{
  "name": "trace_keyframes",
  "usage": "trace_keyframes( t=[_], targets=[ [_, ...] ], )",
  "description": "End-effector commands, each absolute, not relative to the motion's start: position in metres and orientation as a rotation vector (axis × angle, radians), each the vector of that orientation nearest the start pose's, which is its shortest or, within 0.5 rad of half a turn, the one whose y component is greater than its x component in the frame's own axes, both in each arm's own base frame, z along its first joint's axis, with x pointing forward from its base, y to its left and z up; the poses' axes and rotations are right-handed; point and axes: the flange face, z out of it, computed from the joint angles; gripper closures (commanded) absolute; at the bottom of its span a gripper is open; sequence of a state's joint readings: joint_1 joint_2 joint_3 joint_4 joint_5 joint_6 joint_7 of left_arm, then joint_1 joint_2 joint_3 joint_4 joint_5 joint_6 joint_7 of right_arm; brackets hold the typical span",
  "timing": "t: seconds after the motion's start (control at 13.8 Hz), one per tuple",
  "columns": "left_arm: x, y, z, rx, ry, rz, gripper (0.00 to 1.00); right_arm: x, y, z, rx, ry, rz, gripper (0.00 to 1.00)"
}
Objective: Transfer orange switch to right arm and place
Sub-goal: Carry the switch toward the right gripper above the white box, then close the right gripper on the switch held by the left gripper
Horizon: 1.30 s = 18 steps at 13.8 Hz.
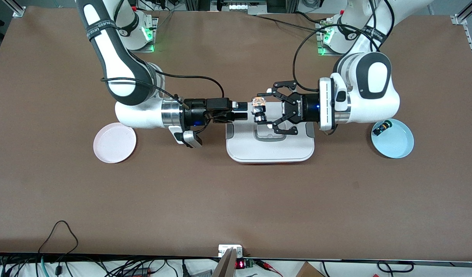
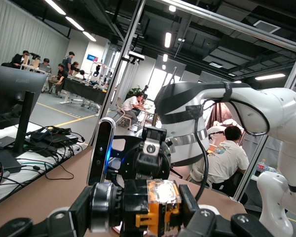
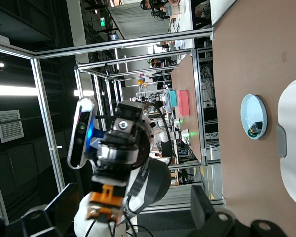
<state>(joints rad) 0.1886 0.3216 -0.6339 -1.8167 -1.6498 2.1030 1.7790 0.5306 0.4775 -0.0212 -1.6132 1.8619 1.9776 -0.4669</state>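
Note:
My left gripper (image 1: 263,109) is shut on the orange switch (image 1: 259,104), holding it level in the air over the white tray (image 1: 270,152). The left wrist view shows the switch (image 2: 163,205) clamped between the pads, with its orange block, clear shiny cap and black barrel. My right gripper (image 1: 243,110) faces it from the right arm's end, open, with its fingertips just short of the switch and not touching it. Seen from the right wrist, the switch (image 3: 104,201) hangs ahead between that gripper's spread fingers (image 3: 203,207).
A pink plate (image 1: 114,143) lies toward the right arm's end of the table. A light blue plate (image 1: 397,144) toward the left arm's end holds a small green-capped switch (image 1: 382,127); the right wrist view also shows that plate (image 3: 250,109) and the white tray (image 3: 293,148).

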Motion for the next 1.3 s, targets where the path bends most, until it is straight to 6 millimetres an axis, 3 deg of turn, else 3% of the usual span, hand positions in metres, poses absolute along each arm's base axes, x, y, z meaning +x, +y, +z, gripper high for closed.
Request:
trace_keyframes(
  t=[0.0, 0.36, 0.43, 0.58, 0.72, 1.01, 1.23],
  targets=[
    [0.586, -0.308, 0.462, 1.457, -0.858, 1.0, 1.0, 0.588, 0.409, 0.416, -1.524, 0.074, 0.106, 0.01],
    [0.584, -0.315, 0.451, 1.458, -0.866, 0.987, 1.0, 0.589, 0.408, 0.418, -1.516, 0.071, 0.112, 0.03],
    [0.584, -0.315, 0.448, 1.459, -0.867, 0.985, 1.0, 0.589, 0.408, 0.418, -1.517, 0.061, 0.103, 0.1],
    [0.585, -0.315, 0.448, 1.459, -0.868, 0.986, 1.0, 0.588, 0.409, 0.418, -1.517, 0.053, 0.102, 0.44],
    [0.585, -0.315, 0.446, 1.459, -0.864, 0.984, 1.0, 0.588, 0.409, 0.42, -1.517, 0.053, 0.098, 0.61],
    [0.585, -0.315, 0.446, 1.459, -0.858, 0.983, 1.0, 0.588, 0.408, 0.422, -1.516, 0.016, 0.057, 0.77],
    [0.585, -0.315, 0.446, 1.459, -0.852, 0.982, 1.0, 0.589, 0.407, 0.421, -1.516, 0.005, 0.042, 0.78]
  ],
)
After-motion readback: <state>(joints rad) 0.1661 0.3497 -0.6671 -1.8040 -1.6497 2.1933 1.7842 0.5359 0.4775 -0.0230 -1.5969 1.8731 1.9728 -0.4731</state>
